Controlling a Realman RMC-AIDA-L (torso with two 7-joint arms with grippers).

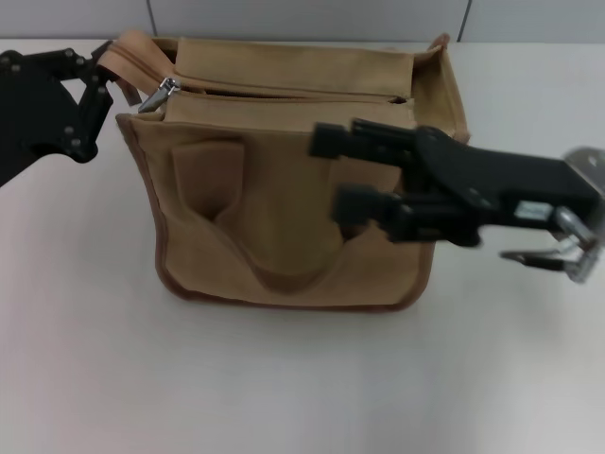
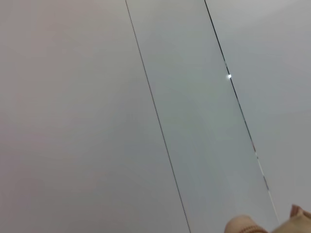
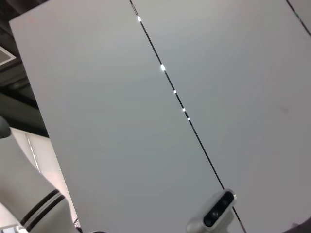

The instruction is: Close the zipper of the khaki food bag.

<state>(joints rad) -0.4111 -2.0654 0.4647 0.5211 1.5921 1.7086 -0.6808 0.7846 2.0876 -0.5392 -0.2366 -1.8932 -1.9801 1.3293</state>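
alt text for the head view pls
A khaki food bag sits on a white table with its zipper open and the silver pull at its left end. The left gripper is at that end; the right gripper, open, hovers over the bag's right side.

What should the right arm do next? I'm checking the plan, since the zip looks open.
Probably bring the right gripper left along the zipper to its pull tab, which sits at the bag's left end. The gripper is open over the bag's right side; the left gripper is beside that end.
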